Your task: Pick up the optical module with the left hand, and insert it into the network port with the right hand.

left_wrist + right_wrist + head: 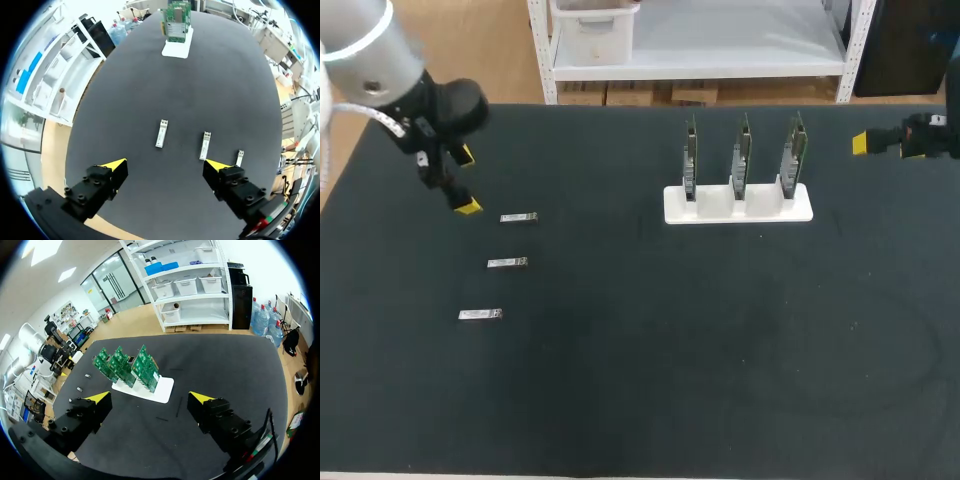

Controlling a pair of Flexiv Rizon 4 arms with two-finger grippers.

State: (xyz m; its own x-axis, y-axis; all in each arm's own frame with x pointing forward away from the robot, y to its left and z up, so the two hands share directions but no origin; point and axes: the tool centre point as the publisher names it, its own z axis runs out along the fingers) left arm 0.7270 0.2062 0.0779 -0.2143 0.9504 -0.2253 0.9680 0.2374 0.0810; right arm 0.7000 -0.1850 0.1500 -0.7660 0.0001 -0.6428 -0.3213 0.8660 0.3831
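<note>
Three small silver optical modules lie in a slanted row on the black table at the left: one [519,217] [161,133], a second [507,263] [205,145] and a third [480,314] [239,158]. My left gripper [467,181] [165,164] hovers open just left of the first module, with nothing between its fingers. A white stand [738,203] [145,387] [176,49] holds three upright green network cards [741,155] [125,364]. My right gripper [880,141] [150,399] is open at the far right edge, apart from the stand.
Black mat [650,350] covers the whole table. The stand with cards rises at centre right as the only tall obstacle.
</note>
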